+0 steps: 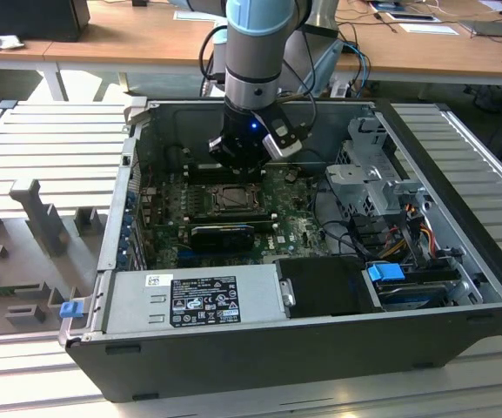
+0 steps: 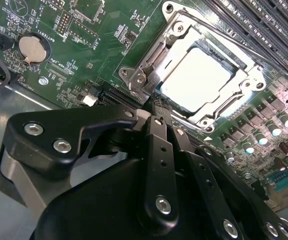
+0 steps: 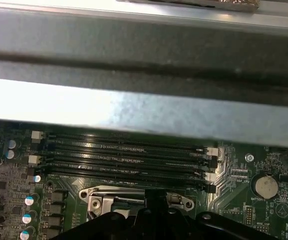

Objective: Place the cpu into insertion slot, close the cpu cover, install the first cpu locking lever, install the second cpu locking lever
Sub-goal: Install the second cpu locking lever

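Open PC case (image 1: 459, 218) lies on its side, green motherboard (image 2: 84, 45) exposed inside. Gripper (image 2: 152, 112) hangs low over the insertion slot (image 1: 230, 198), near the middle of the board, just beside the long black memory slots (image 3: 124, 157). In the second wrist view the cpu (image 2: 196, 75) already sits flat in the socket, pale and bright, with the cpu cover (image 2: 256, 75) down around it as a grey metal frame. Fingers look pressed together, nothing between them, tips at the frame's corner next to the hinge and lever hardware (image 2: 146, 75). Whether the tips touch the metal, cannot tell. Whether either locking lever is latched, cannot tell.

Risk, as a judgement: tips are close to the thin lever wire and the frame edge, so a slightly off push could slip off and scrape the board components nearby, or ride onto the cover and load the chip unevenly. The coin cell battery (image 2: 34, 48) is well apart from the gripper.
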Motion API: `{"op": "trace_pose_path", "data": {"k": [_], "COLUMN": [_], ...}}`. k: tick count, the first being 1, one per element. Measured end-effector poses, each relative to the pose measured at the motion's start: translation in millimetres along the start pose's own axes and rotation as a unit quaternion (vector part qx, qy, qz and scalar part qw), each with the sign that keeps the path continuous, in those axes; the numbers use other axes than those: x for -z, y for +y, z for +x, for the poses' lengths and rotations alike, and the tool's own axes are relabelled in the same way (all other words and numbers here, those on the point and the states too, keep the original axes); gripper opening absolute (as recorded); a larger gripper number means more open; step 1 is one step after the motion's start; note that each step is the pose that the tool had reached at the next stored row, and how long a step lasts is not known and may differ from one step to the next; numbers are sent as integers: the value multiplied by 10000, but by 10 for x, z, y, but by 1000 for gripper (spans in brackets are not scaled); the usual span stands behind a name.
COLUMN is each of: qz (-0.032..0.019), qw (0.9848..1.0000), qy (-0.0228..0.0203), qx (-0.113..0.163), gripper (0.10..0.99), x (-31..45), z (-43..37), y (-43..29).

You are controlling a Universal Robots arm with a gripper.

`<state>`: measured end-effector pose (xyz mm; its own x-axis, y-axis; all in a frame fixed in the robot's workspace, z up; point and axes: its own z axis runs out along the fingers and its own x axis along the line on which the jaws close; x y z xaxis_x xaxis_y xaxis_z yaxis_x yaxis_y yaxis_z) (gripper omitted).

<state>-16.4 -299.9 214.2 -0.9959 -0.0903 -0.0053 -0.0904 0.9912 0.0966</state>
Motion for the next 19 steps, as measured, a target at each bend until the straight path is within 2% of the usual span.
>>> {"op": "trace_pose_path", "data": {"k": [6,19], "qz": [-1,0], "qw": [10000,10000], "qy": [0,0], "qx": [0,0], "gripper": [106,106], "x": [78,94], "z": [0,7], "y": [5,-70]}}
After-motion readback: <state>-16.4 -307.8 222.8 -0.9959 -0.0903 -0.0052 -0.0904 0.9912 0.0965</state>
